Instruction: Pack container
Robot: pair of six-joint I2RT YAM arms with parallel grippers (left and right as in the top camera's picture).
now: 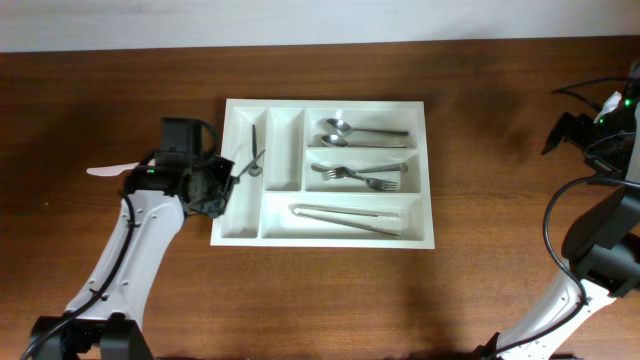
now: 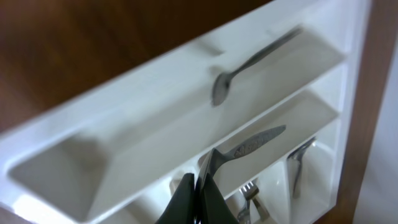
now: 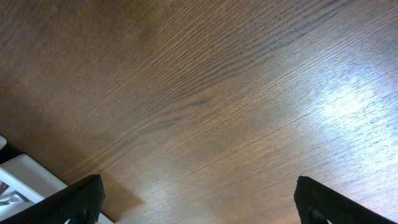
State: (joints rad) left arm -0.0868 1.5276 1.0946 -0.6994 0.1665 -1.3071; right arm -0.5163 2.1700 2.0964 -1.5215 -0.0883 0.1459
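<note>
1 slim metal utensil [image 2: 255, 142] over white plastic container [image 1: 284, 150]

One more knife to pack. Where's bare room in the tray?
In the cutlery tray, the second narrow compartment is bare, between the small-spoon slot and the wide ones. Those hold spoons, forks and tongs; the left gripper crowds the first slot.
</note>
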